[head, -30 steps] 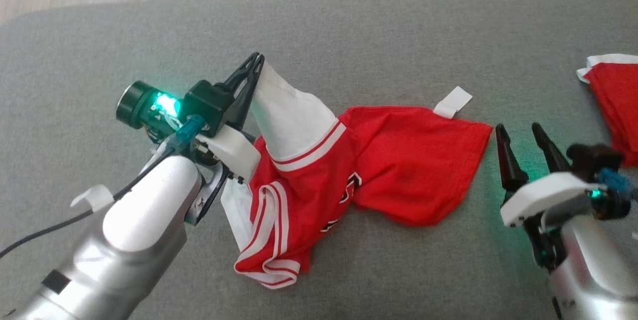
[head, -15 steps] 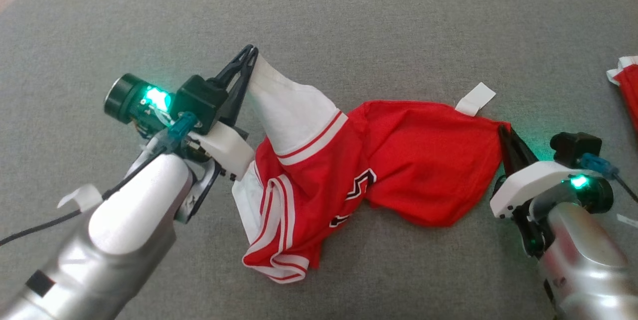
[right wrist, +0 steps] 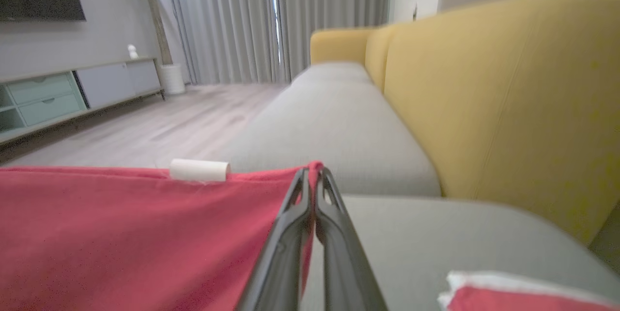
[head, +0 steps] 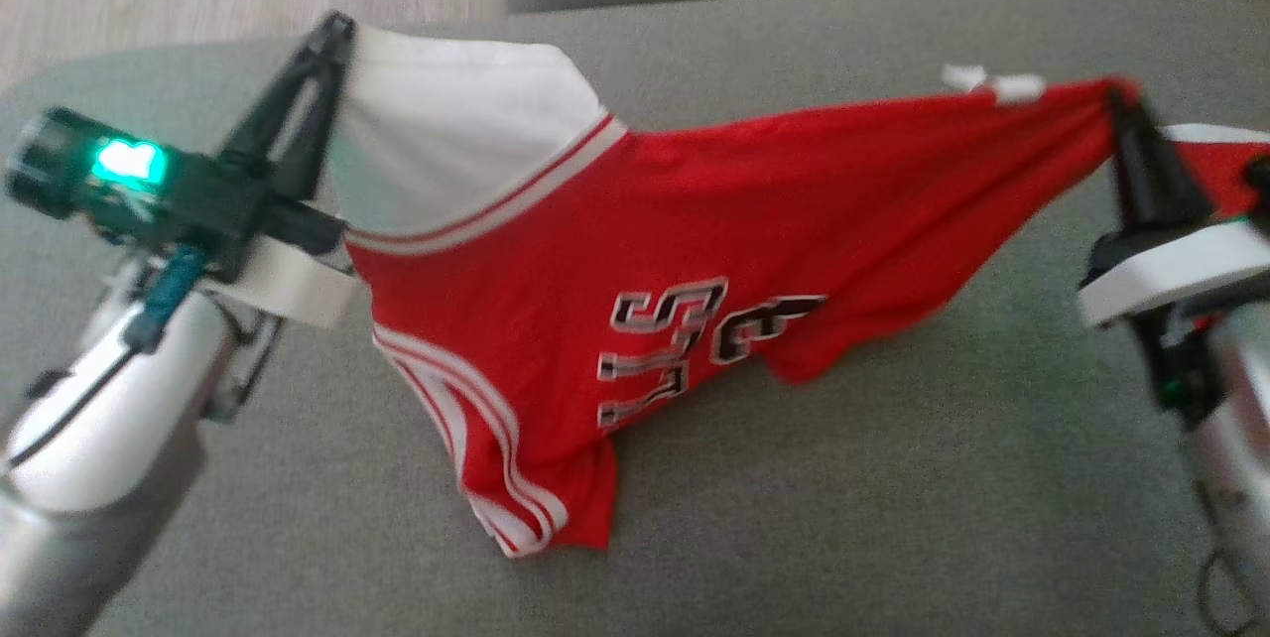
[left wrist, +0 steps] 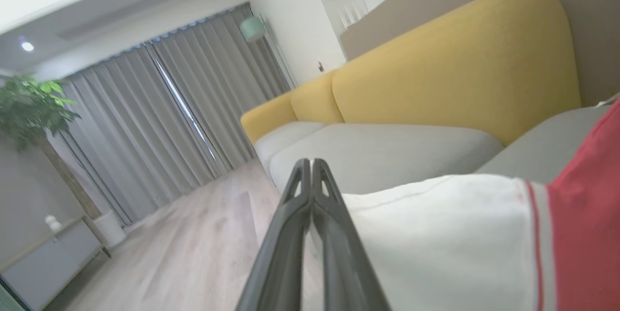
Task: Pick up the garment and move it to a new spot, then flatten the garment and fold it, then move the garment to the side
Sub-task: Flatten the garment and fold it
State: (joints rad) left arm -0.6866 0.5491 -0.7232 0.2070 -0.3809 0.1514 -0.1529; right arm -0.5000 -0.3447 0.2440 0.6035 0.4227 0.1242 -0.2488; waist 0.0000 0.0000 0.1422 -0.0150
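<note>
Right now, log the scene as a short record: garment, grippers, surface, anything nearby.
garment: red basketball jersey, stretched between both grippers, middle sagging toward the cushion
left gripper: shut on the jersey's white end
right gripper: shut on its red corner, by the white tag
surface: grey sofa cushion
nearby: second red-and-white garment, beside the right gripper

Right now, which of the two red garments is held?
The numbered jersey, pinched by the left gripper and right gripper; the other garment lies free on the sofa, far right.
</note>
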